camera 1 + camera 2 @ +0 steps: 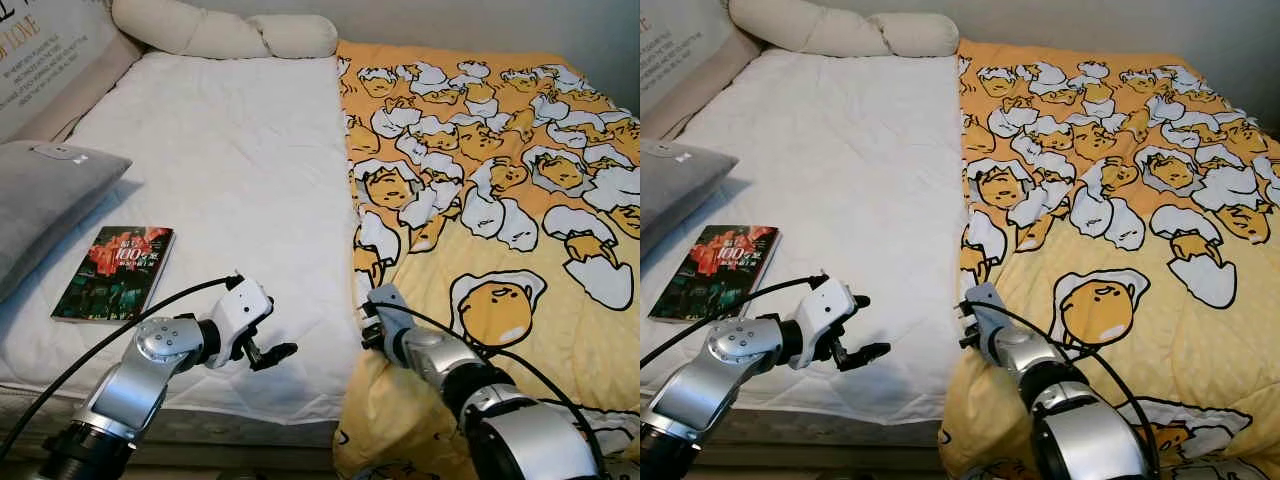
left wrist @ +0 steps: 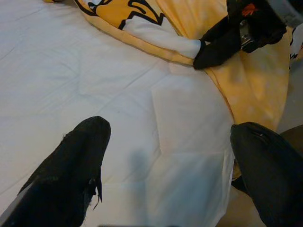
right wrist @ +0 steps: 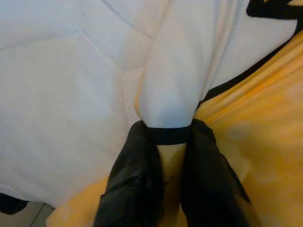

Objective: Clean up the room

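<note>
While the bed (image 1: pixel 230 150) lies half bare, the yellow quilt (image 1: pixel 500 200) covers only its right side. The right gripper (image 3: pixel 163 142) pinches the quilt's near left edge; the left gripper (image 1: pixel 262 345) hovers, jaws wide. 1 book (image 1: pixel 115 272) remains near left.

Head stereo pair: high at the bed's (image 1: pixel 230 150) near edge, facing forward and down across its width to the wall side. Both eyes share the white sheet (image 1: pixel 830 160), yellow blanket (image 1: pixel 500 200) and book (image 1: pixel 715 258) near the left edge; right eye is offset, so everything sits further left. Left wrist cam: very near the sheet by the near edge, facing across at the blanket hem and the right gripper (image 2: pixel 208 47). Right wrist cam: nearest of all, on the blanket hem (image 3: pixel 168 94) where it meets the sheet.
</note>
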`<state>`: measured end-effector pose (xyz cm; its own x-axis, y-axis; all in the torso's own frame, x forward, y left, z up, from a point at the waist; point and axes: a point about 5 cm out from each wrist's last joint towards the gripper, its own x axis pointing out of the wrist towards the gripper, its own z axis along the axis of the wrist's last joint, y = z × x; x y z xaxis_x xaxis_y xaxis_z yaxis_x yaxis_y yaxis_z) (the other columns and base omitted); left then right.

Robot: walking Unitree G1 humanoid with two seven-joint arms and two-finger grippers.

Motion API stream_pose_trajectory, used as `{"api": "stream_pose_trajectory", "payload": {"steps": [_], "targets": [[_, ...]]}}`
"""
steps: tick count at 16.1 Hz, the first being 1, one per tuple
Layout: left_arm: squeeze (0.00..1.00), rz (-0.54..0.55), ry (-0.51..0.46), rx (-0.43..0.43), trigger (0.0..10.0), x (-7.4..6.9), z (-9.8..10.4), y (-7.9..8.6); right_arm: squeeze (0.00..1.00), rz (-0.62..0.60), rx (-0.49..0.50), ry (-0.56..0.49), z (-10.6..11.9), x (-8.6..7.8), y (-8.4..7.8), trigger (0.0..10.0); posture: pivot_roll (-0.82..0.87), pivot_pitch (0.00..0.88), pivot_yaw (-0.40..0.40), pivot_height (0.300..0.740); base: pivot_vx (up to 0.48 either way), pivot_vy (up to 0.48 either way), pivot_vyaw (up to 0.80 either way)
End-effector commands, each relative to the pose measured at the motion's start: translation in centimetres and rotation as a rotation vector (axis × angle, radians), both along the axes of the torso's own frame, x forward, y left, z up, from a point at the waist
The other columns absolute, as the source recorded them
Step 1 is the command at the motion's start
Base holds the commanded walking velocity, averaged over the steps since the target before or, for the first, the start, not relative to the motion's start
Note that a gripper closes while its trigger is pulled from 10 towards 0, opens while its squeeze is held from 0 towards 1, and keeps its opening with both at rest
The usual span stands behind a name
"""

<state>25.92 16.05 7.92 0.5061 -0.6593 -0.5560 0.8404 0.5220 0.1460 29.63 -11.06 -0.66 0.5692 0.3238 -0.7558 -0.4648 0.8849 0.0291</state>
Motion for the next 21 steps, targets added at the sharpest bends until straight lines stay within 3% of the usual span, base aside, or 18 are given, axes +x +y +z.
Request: {"api": "stream_pose_trajectory", "payload": {"steps": [1,3,5,8,9,10,11,12,15,16,17,18,19,20,21], "targets": [[0.00,-0.003,-0.002,0.000,10.0,0.1,0.2,0.1,0.00,0.105,0.073,-0.029,0.5,0.0,0.1,0.0,0.02,0.000,-0.011,0.740,0.000,0.000,0.00],[0.00,-0.004,0.000,0.002,10.0,0.1,0.1,0.2,0.00,0.226,0.212,-0.017,1.0,-0.5,0.3,0.0,0.01,0.000,-0.008,0.740,0.000,0.000,0.00],[0.00,-0.007,0.000,0.000,10.0,0.1,0.0,0.0,0.00,0.333,0.245,0.007,1.1,-1.5,-0.1,0.0,0.01,0.000,-0.007,0.740,0.000,0.000,0.00],[0.00,-0.013,0.000,-0.005,10.0,0.2,-0.1,-0.2,0.00,0.439,0.215,0.053,0.7,-3.5,-1.0,0.0,-0.01,0.000,-0.006,0.740,0.000,0.000,0.00],[0.00,-0.016,0.000,-0.009,10.0,0.2,-0.1,-0.4,0.00,0.404,0.192,0.017,0.7,-3.7,-1.1,5.7,-0.01,0.000,-0.008,0.740,0.000,0.000,0.00],[0.00,-0.017,0.001,-0.011,10.0,0.2,-0.1,-0.4,0.00,0.385,0.182,-0.002,0.8,-3.7,-1.1,5.7,-0.01,0.000,-0.008,0.740,0.000,0.000,0.00],[0.00,-0.009,-0.008,-0.010,10.0,0.2,-0.2,-0.4,1.00,0.284,0.264,-0.023,1.1,-3.3,-0.8,10.0,-0.01,0.000,-0.010,0.740,0.000,0.000,0.00],[0.00,0.011,-0.032,-0.009,10.0,0.4,-0.3,-0.4,1.00,0.225,0.335,-0.055,1.7,-2.9,-0.4,10.0,-0.01,0.000,-0.013,0.740,0.000,0.000,0.00],[0.00,0.128,-0.099,-0.012,10.0,1.3,-0.1,0.2,1.00,0.192,0.334,-0.119,3.1,-3.1,-0.5,10.0,0.00,0.000,-0.027,0.740,0.000,0.000,0.00],[0.00,0.180,-0.128,-0.025,10.0,1.4,0.0,0.5,1.00,0.175,0.334,-0.180,4.2,-3.3,-0.8,10.0,0.01,0.000,-0.035,0.740,0.000,0.000,0.00],[0.00,0.277,-0.178,-0.067,10.0,1.5,0.3,0.9,1.00,0.135,0.329,-0.314,6.3,-3.7,-1.5,10.0,0.00,0.000,-0.036,0.740,0.000,0.000,0.00],[0.00,0.339,-0.219,-0.102,10.0,1.6,0.6,1.1,0.00,0.114,0.321,-0.340,7.2,-4.1,-2.0,10.0,-0.01,0.000,-0.027,0.740,0.000,0.000,0.00],[0.00,0.401,-0.239,-0.148,10.0,1.7,0.9,1.2,0.00,0.119,0.308,-0.370,8.0,-4.4,-2.3,10.0,-0.02,0.000,-0.019,0.740,0.000,0.000,0.00],[0.00,0.481,-0.265,-0.219,10.0,1.7,1.4,1.4,0.00,0.140,0.292,-0.448,9.1,-4.8,-2.4,10.0,-0.04,0.000,-0.003,0.740,0.000,-0.480,0.00],[0.00,0.551,-0.275,-0.281,10.0,1.6,1.8,1.5,0.00,0.102,0.212,-0.567,9.8,-4.6,-2.9,10.0,-0.05,0.000,0.004,0.740,0.000,-0.480,0.00]]}}
